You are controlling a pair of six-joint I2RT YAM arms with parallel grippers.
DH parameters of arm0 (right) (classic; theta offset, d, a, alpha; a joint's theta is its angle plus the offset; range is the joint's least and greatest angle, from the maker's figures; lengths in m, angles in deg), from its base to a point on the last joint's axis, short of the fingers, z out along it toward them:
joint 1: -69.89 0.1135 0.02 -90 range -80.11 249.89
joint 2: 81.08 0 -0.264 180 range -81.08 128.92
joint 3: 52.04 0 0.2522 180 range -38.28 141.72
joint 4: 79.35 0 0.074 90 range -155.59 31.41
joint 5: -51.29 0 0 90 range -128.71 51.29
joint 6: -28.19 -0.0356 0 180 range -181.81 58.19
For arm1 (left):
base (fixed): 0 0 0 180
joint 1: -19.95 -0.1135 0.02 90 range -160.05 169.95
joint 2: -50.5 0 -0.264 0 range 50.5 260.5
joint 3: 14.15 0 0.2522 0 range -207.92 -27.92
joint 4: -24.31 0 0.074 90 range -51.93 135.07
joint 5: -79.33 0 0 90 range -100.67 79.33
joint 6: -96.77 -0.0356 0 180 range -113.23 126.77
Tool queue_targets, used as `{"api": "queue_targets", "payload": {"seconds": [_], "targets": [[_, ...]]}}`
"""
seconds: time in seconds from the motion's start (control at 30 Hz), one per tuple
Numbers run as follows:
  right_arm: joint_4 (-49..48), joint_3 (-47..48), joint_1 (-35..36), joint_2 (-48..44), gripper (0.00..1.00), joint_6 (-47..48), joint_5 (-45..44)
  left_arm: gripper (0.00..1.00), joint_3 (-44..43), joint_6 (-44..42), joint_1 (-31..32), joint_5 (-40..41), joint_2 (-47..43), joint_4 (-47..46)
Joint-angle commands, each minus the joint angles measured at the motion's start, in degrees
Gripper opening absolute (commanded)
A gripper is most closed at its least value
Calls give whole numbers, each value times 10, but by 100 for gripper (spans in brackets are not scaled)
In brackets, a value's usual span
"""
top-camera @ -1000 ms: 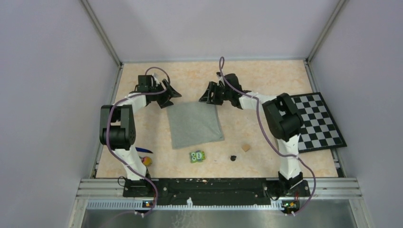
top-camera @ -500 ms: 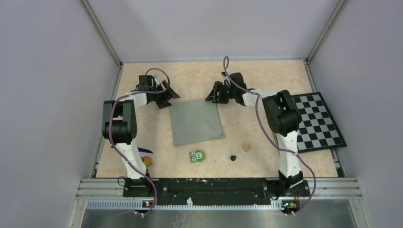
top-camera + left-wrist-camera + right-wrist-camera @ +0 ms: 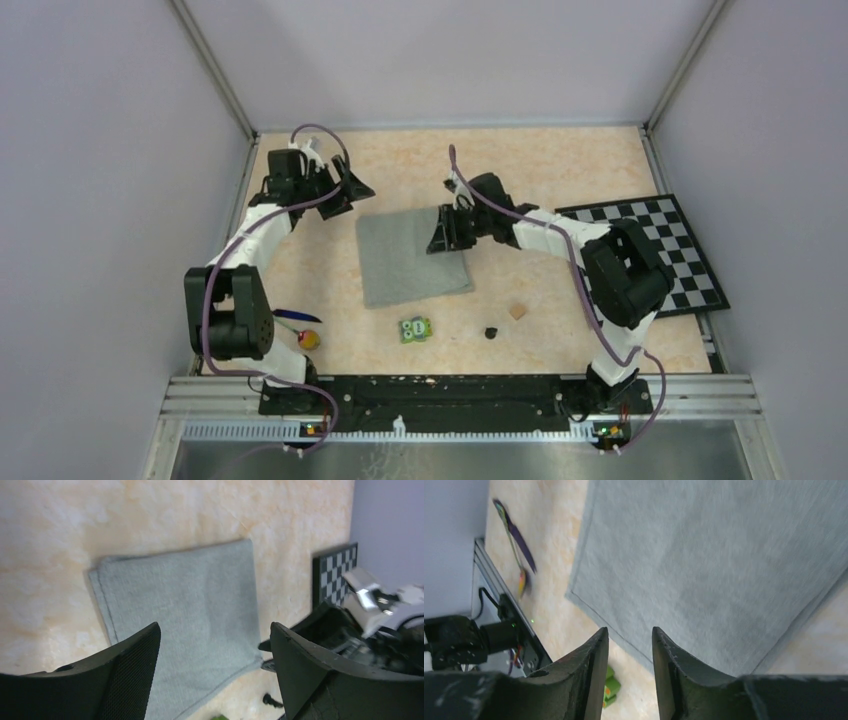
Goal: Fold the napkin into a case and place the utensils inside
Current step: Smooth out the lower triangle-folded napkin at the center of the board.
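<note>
We judge the task as barely past its first fold. The napkin lies mid-frame as a flat, roughly square pad with a doubled edge, not yet the narrow case it must become. Our left gripper hangs wide open and empty just off the napkin's upper left corner. Our right gripper is over the upper right corner, fingers narrowly parted, gripping nothing. The dark blue utensil and the yellow-orange-headed utensil lie at lower left, well apart from the napkin. Further folding and both insertions remain.
</note>
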Motion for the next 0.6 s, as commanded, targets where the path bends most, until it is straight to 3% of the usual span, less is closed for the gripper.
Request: {"api": "queue_targets", "payload": {"seconds": [0.0, 0.13, 0.23, 0.47, 0.57], "targets": [[-15, -93, -2, -21, 35, -9, -1, 85, 60, -31, 4, -77, -48, 23], [-6, -127, -17, -18, 32, 14, -45, 85, 116, -36, 19, -106, -96, 25], [25, -130, -37, -8, 31, 33, -130, 86, 137, -35, 23, -118, -132, 33], [112, -38, -69, 27, 31, 81, -325, 86, 146, -30, 33, -119, -203, 54], [136, 4, -59, 6, 35, 112, -343, 86, 143, -39, 33, -103, -214, 64]]}}
